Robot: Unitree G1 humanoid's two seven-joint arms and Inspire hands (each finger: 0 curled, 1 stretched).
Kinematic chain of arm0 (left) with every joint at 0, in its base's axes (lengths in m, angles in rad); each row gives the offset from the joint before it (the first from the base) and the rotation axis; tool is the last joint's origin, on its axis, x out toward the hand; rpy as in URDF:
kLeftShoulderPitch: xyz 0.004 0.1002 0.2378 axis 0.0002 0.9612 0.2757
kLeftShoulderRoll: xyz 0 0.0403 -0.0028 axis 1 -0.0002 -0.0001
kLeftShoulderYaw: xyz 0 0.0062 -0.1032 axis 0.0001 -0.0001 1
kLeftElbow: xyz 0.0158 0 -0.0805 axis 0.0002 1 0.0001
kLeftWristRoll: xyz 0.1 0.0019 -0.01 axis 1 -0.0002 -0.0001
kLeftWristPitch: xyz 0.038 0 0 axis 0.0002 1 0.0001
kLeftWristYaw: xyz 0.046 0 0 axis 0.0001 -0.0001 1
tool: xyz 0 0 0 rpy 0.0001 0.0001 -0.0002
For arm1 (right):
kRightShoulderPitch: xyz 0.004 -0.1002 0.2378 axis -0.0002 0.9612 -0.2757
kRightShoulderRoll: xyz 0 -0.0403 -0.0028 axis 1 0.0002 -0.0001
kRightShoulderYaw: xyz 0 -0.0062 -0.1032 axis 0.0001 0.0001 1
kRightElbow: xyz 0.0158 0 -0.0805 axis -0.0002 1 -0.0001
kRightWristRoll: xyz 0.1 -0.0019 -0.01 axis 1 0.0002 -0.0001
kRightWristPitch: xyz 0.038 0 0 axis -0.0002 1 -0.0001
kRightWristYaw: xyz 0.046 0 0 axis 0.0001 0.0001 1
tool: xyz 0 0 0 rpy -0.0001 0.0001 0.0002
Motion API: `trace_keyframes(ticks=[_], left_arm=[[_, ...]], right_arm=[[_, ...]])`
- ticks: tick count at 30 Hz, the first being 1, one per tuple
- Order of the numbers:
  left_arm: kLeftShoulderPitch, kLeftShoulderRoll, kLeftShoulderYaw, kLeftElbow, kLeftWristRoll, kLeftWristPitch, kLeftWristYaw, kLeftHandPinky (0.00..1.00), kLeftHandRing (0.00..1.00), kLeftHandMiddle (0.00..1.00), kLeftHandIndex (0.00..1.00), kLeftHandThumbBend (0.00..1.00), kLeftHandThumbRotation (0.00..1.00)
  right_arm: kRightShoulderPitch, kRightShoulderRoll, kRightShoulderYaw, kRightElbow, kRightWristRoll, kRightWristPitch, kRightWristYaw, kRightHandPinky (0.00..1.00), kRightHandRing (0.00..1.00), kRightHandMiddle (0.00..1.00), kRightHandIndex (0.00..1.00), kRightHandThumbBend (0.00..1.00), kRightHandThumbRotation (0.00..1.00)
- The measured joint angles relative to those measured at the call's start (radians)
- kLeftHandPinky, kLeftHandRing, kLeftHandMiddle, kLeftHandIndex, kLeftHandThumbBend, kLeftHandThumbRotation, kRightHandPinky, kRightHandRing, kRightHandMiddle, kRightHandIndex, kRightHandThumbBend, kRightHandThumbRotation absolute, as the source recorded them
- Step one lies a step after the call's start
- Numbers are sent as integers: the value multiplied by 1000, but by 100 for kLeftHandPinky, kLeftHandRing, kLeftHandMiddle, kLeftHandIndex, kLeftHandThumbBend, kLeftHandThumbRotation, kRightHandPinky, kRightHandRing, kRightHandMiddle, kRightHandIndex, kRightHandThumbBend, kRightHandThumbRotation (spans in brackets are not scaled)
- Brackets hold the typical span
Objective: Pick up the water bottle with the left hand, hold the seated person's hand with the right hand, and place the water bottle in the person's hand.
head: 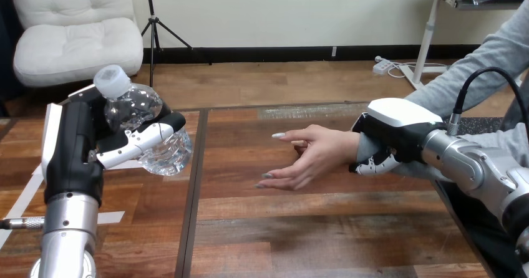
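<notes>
A clear plastic water bottle [142, 119] with a pale cap is held off the table at the view's left, tilted. My left hand [93, 138] is shut on it, with fingers wrapped round its body. The person's hand [312, 156] reaches in from the right, palm open and turned sideways, fingers pointing left above the table's middle. My right hand [393, 138] is at the person's wrist, its fingers curled round it from above and below. The bottle is apart from the person's hand, well to its left.
The wooden table [312, 228] spreads below both hands. The person's grey sleeve [474, 72] comes in from the upper right, behind my right forearm [480, 172]. White tape strips [25, 197] lie on the table at the left.
</notes>
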Motion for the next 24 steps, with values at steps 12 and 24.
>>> trace_keyframes(ticks=[12,24], left_arm=[[0,0,-8,-5,17,0,0,27,33,39,40,72,0],[0,-5,-16,-5,17,0,-7,26,33,38,39,71,0]], right_arm=[[-14,21,3,25,-4,-3,-1,34,40,47,52,45,16],[-17,45,5,27,-6,1,0,30,36,43,45,44,22]])
